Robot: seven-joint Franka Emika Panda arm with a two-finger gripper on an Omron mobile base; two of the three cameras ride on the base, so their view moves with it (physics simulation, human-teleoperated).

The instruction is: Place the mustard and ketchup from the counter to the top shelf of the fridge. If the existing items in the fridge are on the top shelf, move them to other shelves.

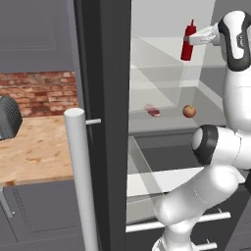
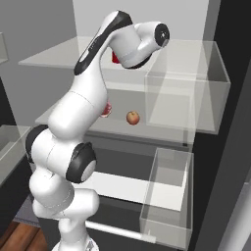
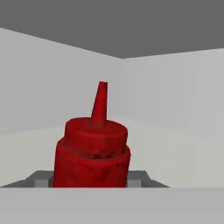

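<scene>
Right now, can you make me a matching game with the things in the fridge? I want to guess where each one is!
Things:
1. ketchup
2. apple
3. meat
4. door handle

Places:
A. on the lower glass shelf, the left one of the pair in the left base view
B. outside the fridge, upright in front of its dark door edge
C. up at the top shelf, between the fingers of the gripper
D. on the lower glass shelf, the right one of the pair in the left base view

Right pairs: 1-C, 2-D, 3-A, 4-B
</scene>
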